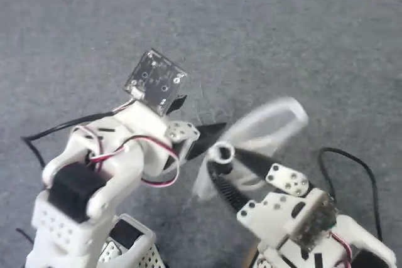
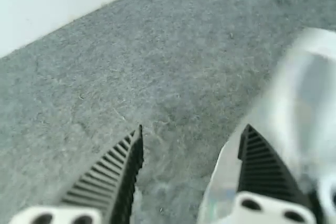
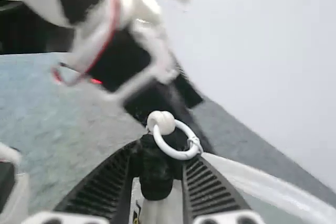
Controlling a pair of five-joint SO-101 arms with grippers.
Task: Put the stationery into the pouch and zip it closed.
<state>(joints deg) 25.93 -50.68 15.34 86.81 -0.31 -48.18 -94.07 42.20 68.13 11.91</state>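
Right hand [image 3: 157, 155] on translucent white-rimmed pouch [image 1: 271, 121]

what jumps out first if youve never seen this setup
The clear pouch draws the eye first, in the middle of the grey carpeted table between the two arms. Next is its zip pull with a white ring, pinched in the right gripper. The left gripper stands open beside the pouch.
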